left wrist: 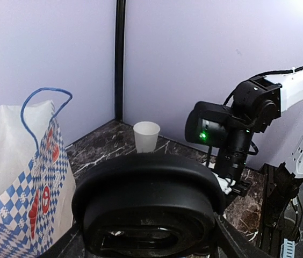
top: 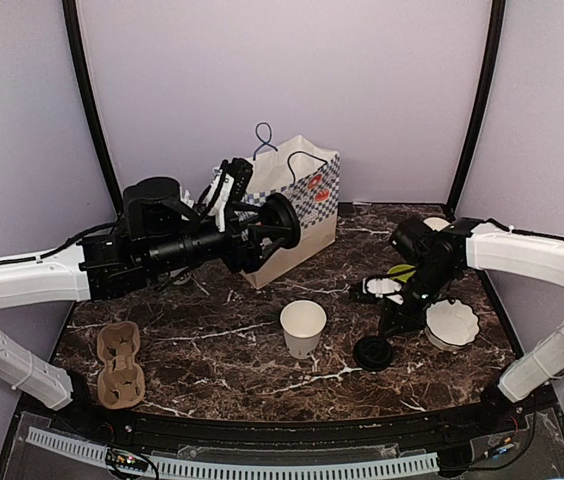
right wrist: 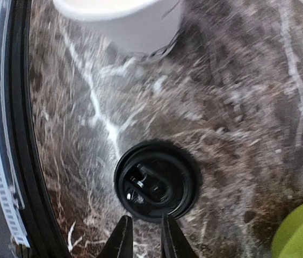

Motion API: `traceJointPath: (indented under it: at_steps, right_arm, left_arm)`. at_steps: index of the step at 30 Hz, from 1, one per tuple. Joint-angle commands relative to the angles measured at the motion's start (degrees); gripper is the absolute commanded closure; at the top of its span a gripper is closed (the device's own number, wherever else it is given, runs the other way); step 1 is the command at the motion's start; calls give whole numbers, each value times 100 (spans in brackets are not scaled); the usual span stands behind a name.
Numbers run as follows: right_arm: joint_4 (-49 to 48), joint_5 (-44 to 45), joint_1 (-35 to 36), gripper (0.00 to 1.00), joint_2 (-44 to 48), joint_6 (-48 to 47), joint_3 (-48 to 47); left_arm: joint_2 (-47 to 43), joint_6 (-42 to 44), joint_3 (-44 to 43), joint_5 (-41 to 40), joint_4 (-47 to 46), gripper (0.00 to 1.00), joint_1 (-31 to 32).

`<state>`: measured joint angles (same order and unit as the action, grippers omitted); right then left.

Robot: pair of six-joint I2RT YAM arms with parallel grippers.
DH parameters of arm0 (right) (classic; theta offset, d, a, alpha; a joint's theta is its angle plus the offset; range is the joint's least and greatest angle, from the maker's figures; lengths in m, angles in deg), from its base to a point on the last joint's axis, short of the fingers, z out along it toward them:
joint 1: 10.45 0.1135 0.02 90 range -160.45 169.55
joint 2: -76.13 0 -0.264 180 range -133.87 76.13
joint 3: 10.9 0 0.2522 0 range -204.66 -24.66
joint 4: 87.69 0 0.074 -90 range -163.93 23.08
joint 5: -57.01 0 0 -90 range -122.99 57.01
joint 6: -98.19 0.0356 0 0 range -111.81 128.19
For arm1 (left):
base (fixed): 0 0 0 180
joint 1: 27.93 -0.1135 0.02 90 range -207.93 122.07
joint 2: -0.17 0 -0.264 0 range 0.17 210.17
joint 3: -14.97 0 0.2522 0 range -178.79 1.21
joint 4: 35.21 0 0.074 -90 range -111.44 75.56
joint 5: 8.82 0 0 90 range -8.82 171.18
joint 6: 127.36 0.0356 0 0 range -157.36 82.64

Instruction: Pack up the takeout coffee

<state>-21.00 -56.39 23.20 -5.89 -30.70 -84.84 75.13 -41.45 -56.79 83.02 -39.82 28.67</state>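
- The held lid (left wrist: 149,207), black and round, fills the bottom of the left wrist view, closest to the lens. The left gripper (top: 262,235) is clamped on it and carries it on edge in the air, just in front of the bag, left of centre in the top view.
- The paper bag (top: 302,195), white with a blue check and cord handles, stands at the back centre of the tabletop (top: 212,300). Its inside cannot be seen.
- The cardboard cup carrier (top: 119,365) lies at the lower left of the top view, and both its wells are empty.
- The open cup (top: 303,328) stands upright in the middle of the top view with no lid on it, well apart from the carrier.
- The rear cup (left wrist: 146,136) stands near the back wall, upper right in the top view, and is also uncovered.
- The loose lid (right wrist: 157,187) lies flat on the tabletop, just right of the open cup in the top view. The right gripper (right wrist: 147,236) hangs just beside its rim with its fingers narrowly parted, holding nothing.
- By my reading the job is at an early stage. One lid is in hand and the other is about to be picked up. Capping both cups, seating them in the carrier and getting it all into the bag remain to be done.
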Motion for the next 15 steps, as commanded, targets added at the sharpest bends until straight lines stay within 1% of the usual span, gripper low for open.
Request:
traceJointPath:
  at_steps: [1, 2, 3, 5, 6, 7, 9, 11, 15]
  right_arm:
    - [-73, 439, 531, 86, 46, -209, 463]
    - [-91, 373, 629, 87, 35, -222, 557]
    - [-128, 376, 717, 88, 18, -231, 627]
    - [-175, 407, 866, 88, -74, -264, 727]
    - [-182, 423, 924, 88, -150, -300, 761]
    - [-221, 473, 988, 88, -260, -317, 795]
    - [-285, 615, 1109, 88, -457, -320, 835]
    - [-330, 638, 1172, 88, -612, -337, 817]
    - [-514, 613, 1233, 88, -823, -278, 751]
  left_arm:
    - [-58, 189, -675, -502, 2309, 29, -6]
    - [-46, 212, -782, -524, 2722, 29, -15]
    - [0, 250, -1000, -535, 2908, 29, -32]
    - [135, 288, -1340, -497, 3748, 29, -91]
    - [200, 292, -1453, -443, 3952, 28, -111]
    - [337, 295, -1689, -397, 4387, 28, -162]
    - [535, 244, -1992, -371, 4933, 28, -233]
    - [655, 156, -2185, -396, 5297, 28, -313]
    - [699, 83, -2340, -328, 5561, 28, -440]
